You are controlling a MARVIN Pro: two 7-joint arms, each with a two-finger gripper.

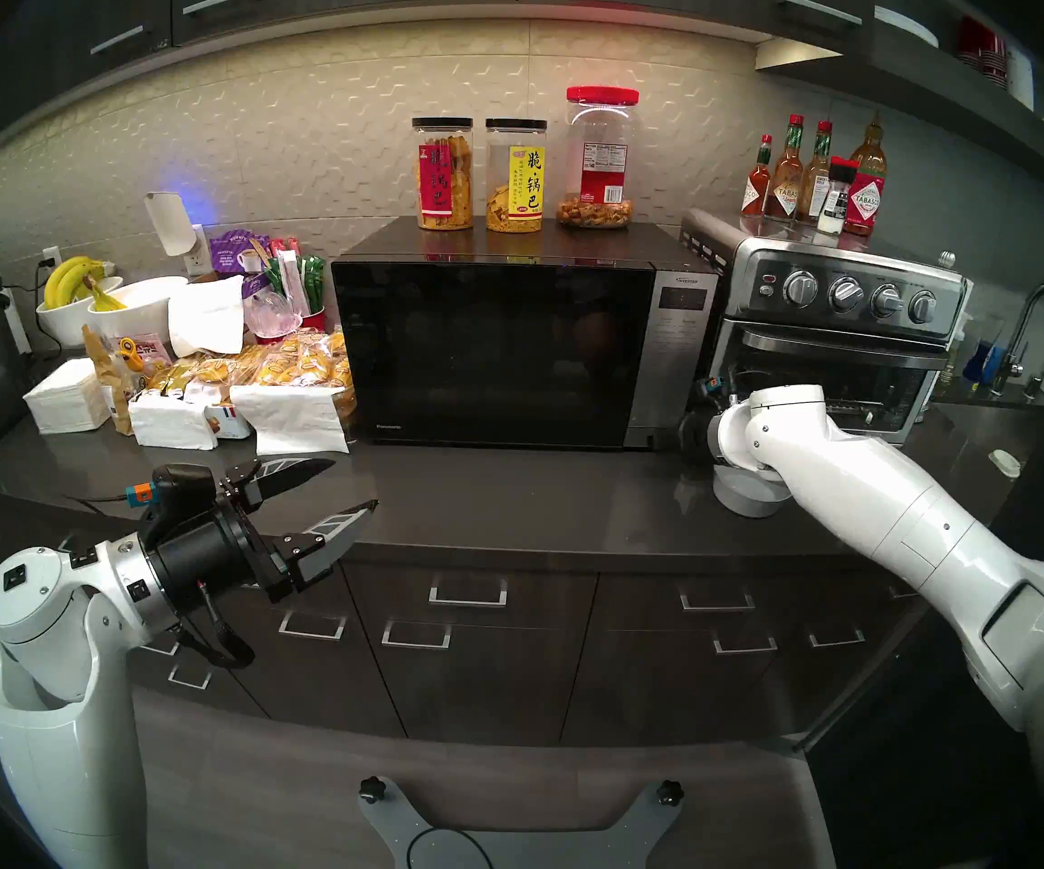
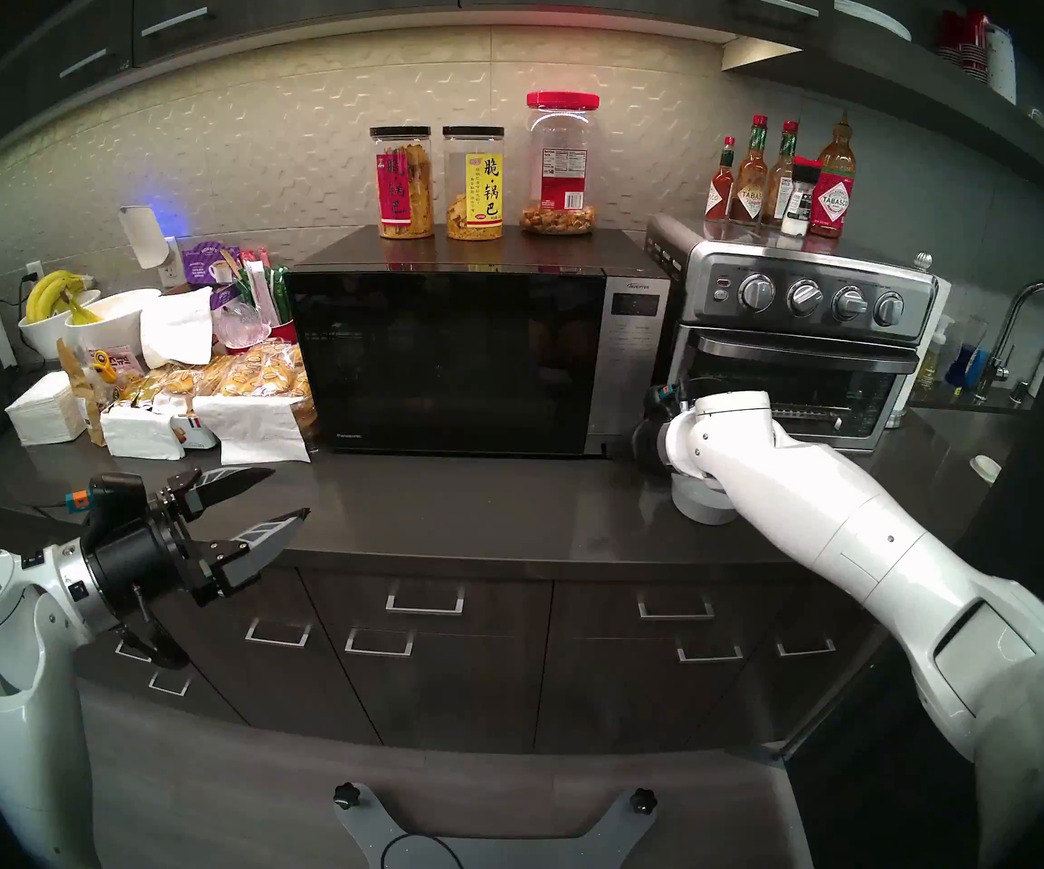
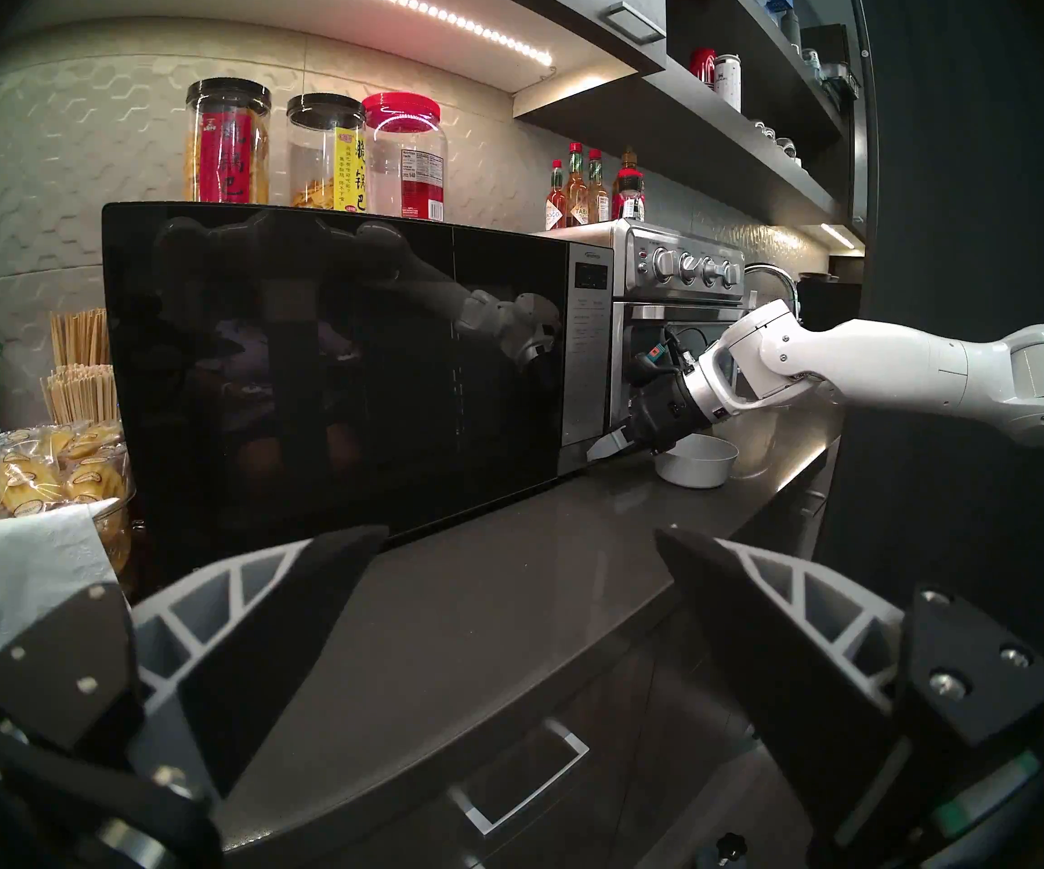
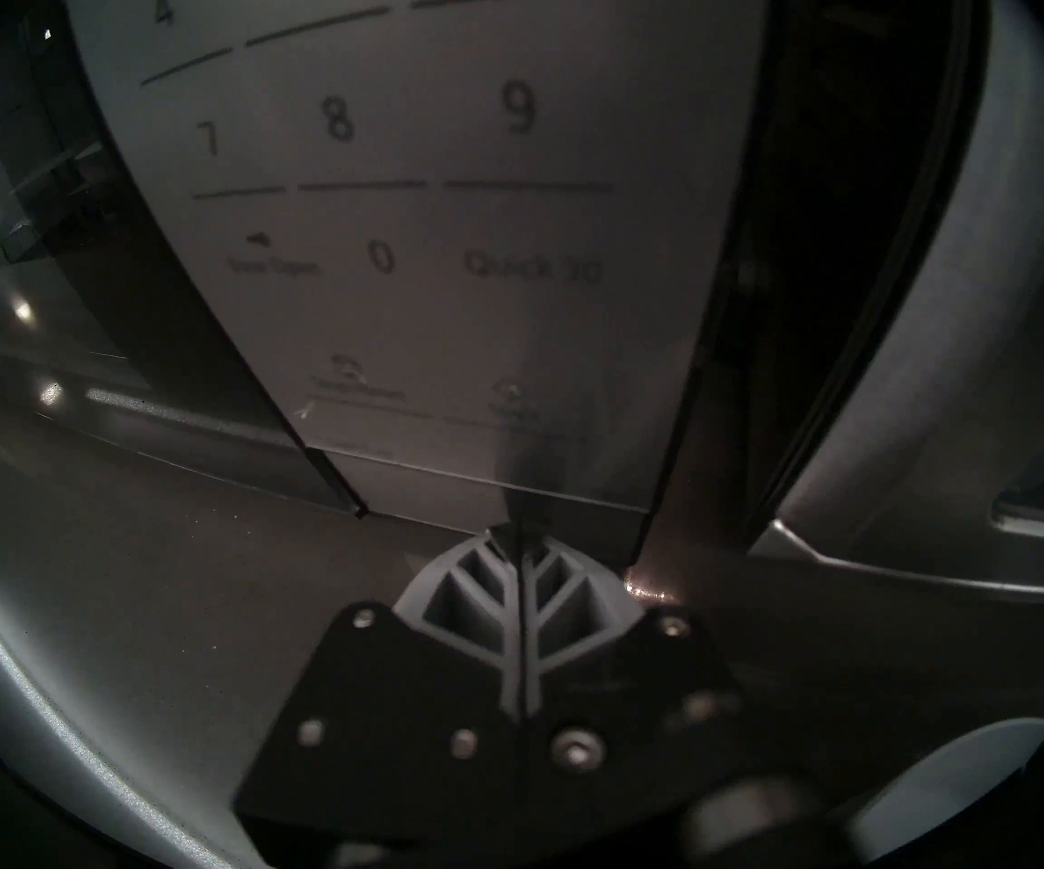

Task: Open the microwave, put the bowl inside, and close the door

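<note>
The black microwave (image 1: 507, 240) stands at the middle of the counter with its glossy door (image 1: 488, 347) closed. My right gripper (image 3: 601, 451) is shut and holds nothing. Its tips press against the bottom edge of the grey control strip (image 1: 679, 353), below the keypad, as the right wrist view shows close up (image 4: 516, 529). The small white bowl (image 3: 698, 463) sits on the counter just under my right wrist, partly hidden by the arm in the head view (image 1: 748, 498). My left gripper (image 1: 350, 485) hovers open and empty over the counter's front left, pointing at the microwave.
A steel toaster oven (image 1: 839, 347) with sauce bottles (image 1: 814, 178) on top stands right of the microwave. Three jars (image 1: 516, 172) sit on the microwave's top. Snack packets and napkins (image 1: 243, 385) and banana bowls (image 1: 99, 297) crowd the left. A sink faucet (image 1: 1039, 322) is far right.
</note>
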